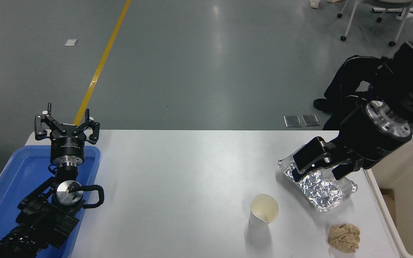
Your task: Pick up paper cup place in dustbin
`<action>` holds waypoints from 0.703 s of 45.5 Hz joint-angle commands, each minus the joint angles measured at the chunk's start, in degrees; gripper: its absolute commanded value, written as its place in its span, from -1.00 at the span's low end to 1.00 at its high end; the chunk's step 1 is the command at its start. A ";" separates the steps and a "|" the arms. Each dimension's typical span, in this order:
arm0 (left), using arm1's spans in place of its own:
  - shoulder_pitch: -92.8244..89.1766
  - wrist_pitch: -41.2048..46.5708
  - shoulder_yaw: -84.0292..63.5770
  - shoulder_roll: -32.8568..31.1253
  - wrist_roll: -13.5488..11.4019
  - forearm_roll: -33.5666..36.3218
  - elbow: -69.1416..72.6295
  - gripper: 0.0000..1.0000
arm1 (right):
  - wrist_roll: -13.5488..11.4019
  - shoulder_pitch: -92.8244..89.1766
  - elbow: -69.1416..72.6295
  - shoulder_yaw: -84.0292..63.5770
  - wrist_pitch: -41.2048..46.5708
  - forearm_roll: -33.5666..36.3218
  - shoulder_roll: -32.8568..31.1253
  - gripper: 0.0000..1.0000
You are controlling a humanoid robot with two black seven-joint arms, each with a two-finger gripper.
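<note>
Blue tray (20, 172): we see it at the far left end of the white table (177, 172), well apart from the paper cup.
Left gripper (67, 123): parked over the tray's far edge, its fingers spread wide with nothing between them.
Paper cup (264, 211): we find it upright on the table toward the right, mouth up, cream inside showing; nothing touches it.
Foil tray (317, 186): just behind and to the right of the cup, lying at a slant.
Right gripper (319, 168): we see it above the foil tray's far end, behind and right of the cup, fingers parted and holding nothing.
Paper ball (343, 237): crumpled and tan, near the table's front edge, right of the cup.
Dustbin (412, 172): beige, off the table's right edge, well right of the cup.
</note>
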 commanded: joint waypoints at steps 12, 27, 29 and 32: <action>0.04 0.00 0.00 0.00 -0.02 0.00 0.00 0.98 | -1.97 -11.07 -2.17 -3.36 -14.25 8.35 1.58 1.00; -0.04 0.00 0.00 0.00 -0.02 0.00 0.00 0.98 | -1.97 -30.85 -5.95 -4.25 -33.76 10.03 2.73 1.00; -0.04 0.00 0.00 0.00 -0.02 0.00 0.00 0.98 | -1.97 -33.48 -6.13 -3.99 -35.78 10.03 2.82 1.00; -0.04 0.00 0.00 0.00 -0.02 0.00 0.00 0.98 | -1.88 -36.91 -6.13 -3.63 -38.51 10.03 2.99 1.00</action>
